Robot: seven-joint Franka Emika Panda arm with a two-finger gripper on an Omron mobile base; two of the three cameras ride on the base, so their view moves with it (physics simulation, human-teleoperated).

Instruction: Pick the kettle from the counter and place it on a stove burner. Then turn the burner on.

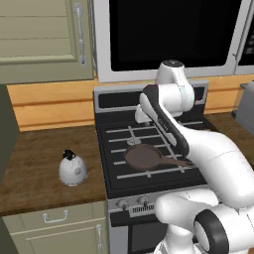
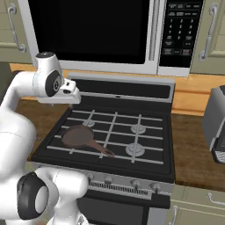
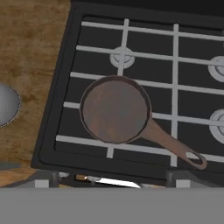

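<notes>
The white-silver kettle [image 1: 73, 168] with its black knob stands upright on the wood counter [image 1: 34, 154] left of the stove; its rim peeks in at the left edge of the hand view as kettle [image 3: 6, 105]. My gripper [image 1: 142, 115] hangs high over the front left of the stove top, far from the kettle, and looks down. Its fingertips [image 3: 42, 181] stand wide apart with nothing between them, so it is open. A brown frying pan [image 3: 116, 109] covers the front left burner. The back left burner [image 3: 122, 57] and a right burner [image 2: 135, 150] are bare.
A microwave [image 2: 110, 30] hangs low over the range. A silver toaster [image 2: 216, 123] sits on the counter to the right. The stove knobs [image 2: 134, 183] line the front panel. Olive cabinets [image 1: 44, 39] hang above the left counter.
</notes>
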